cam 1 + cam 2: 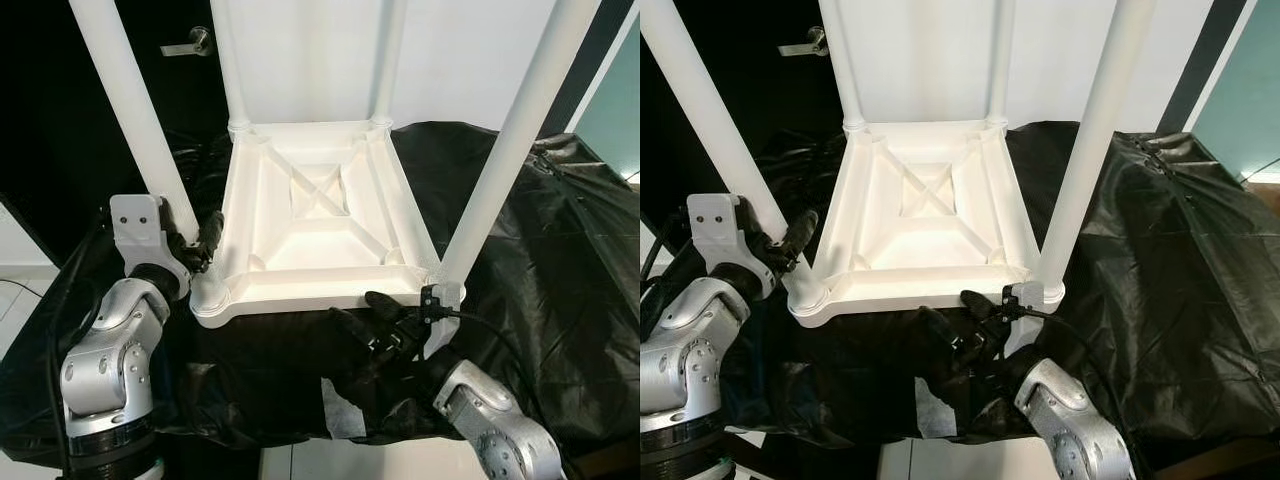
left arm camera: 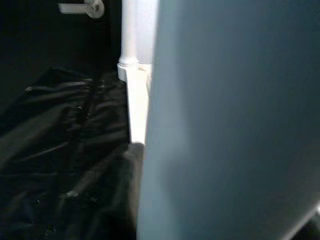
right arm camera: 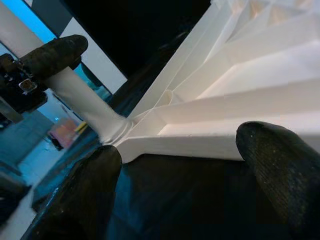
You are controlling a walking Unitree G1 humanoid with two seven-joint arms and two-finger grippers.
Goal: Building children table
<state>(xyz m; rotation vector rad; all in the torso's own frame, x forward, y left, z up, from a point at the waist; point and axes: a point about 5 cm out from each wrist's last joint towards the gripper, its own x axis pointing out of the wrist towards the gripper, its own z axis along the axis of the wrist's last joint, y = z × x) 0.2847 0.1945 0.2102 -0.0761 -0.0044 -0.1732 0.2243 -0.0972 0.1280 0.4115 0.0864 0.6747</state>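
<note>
Left claw (image 1: pixel 200 245) grips the near-left leg (image 1: pixel 125 110) of the upturned white table (image 1: pixel 320 215); right claw (image 1: pixel 385 320) gapes by its rim. Stiff, light plastic, likely slippery; hold legs near sockets.

Upturned white table (image 1: pixel 318 215) between grippers

- Head views staying sharp; white table (image 1: pixel 320 215) glaring, black sheet (image 1: pixel 560 260) going near featureless.
- Left wrist view blurring, dim.
- Right wrist fingers (image 3: pixel 82 195) defocusing.

White table (image 1: pixel 315 215), white legs (image 1: pixel 505 140); glossy black sheet (image 1: pixel 560 270); silver arms, black claw fingers (image 3: pixel 280 160).
</note>
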